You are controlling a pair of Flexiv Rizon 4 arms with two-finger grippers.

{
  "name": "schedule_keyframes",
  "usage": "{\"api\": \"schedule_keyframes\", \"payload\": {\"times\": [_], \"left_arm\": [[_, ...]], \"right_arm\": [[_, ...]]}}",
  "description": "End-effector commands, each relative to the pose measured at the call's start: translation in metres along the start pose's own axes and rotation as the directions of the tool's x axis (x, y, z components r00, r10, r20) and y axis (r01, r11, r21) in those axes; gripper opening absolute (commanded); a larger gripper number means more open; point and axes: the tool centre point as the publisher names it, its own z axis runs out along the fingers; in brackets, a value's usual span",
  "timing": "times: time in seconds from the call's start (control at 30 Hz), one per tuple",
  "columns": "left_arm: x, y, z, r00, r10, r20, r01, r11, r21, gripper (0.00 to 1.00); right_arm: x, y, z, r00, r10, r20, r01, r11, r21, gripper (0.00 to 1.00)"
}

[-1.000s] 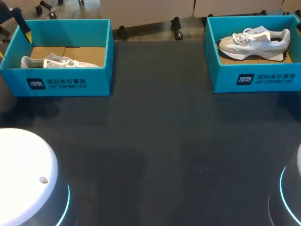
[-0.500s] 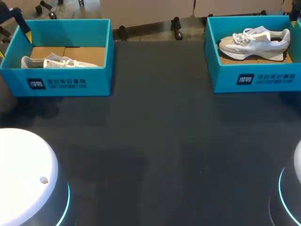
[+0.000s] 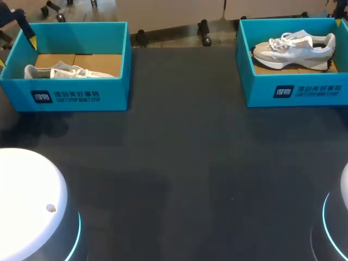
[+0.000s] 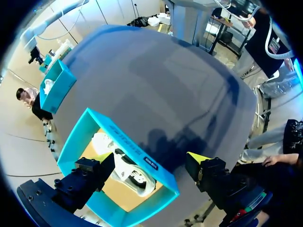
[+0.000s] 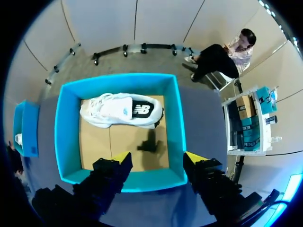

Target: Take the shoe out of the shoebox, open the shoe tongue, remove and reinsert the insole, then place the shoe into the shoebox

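Observation:
Two teal shoeboxes stand at the table's far side. The left shoebox (image 3: 81,95) holds a white and grey shoe (image 3: 60,71), the right shoebox (image 3: 296,92) another one (image 3: 296,48), standing on its sole. My left gripper (image 4: 151,161) hangs open above the left shoebox (image 4: 137,153), over the shoe (image 4: 125,168); one of its yellow fingertips (image 3: 32,41) shows at that box's far left corner. My right gripper (image 5: 157,158) hovers high over the right shoebox (image 5: 66,132), fingers apart with nothing between them, the shoe (image 5: 120,109) ahead of them.
The dark table (image 3: 179,163) stretches wide between and in front of the boxes. The white arm bases (image 3: 27,201) sit at the near corners.
A yellow fingertip of my right gripper showed at the right box's far right corner half a second ago and has mostly slipped out of the head view. Boxes and shoes have not moved.

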Motion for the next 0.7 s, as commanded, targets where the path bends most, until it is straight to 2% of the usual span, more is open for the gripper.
{"api": "schedule_keyframes", "payload": {"times": [0.03, 0.13, 0.2, 0.37, 0.4, 0.43, 0.6, 0.7], "left_arm": [[0.0, 0.0, 0.001, 1.0, 0.0, 0.0, 0.0, 1.0, -0.002, 1.0], [0.0, 0.0, 0.001, 1.0, 0.0, 0.0, 0.0, 1.0, -0.002, 1.0], [0.0, 0.0, 0.001, 1.0, 0.0, 0.0, 0.0, 1.0, -0.002, 1.0], [0.0, 0.0, 0.001, 1.0, 0.0, 0.0, 0.0, 1.0, -0.002, 1.0], [0.0, 0.0, 0.001, 1.0, 0.0, 0.0, 0.0, 1.0, -0.002, 1.0], [0.0, 0.0, 0.001, 1.0, 0.0, 0.0, 0.0, 1.0, -0.002, 1.0], [0.0, 0.0, 0.001, 1.0, 0.0, 0.0, 0.0, 1.0, -0.002, 1.0], [0.0, 0.0, 0.001, 1.0, 0.0, 0.0, 0.0, 1.0, -0.002, 1.0]], "right_arm": [[0.001, 0.018, 0.016, 1.0, 0.029, 0.006, -0.029, 0.999, 0.042, 0.66], [-0.001, 0.024, 0.026, 0.999, 0.053, 0.007, -0.053, 0.998, 0.045, 0.67], [-0.002, 0.028, 0.032, 0.998, 0.056, 0.018, -0.057, 0.997, 0.055, 0.64], [0.002, 0.037, 0.046, 0.997, 0.066, 0.037, -0.069, 0.995, 0.075, 0.66], [0.002, 0.038, 0.05, 0.997, 0.069, 0.038, -0.072, 0.994, 0.077, 0.59], [0.003, 0.04, 0.055, 0.997, 0.076, 0.031, -0.078, 0.994, 0.08, 0.57], [0.008, 0.05, 0.069, 0.995, 0.09, 0.03, -0.093, 0.992, 0.087, 0.62], [0.009, 0.054, 0.076, 0.995, 0.097, 0.03, -0.1, 0.991, 0.094, 0.5]]}}
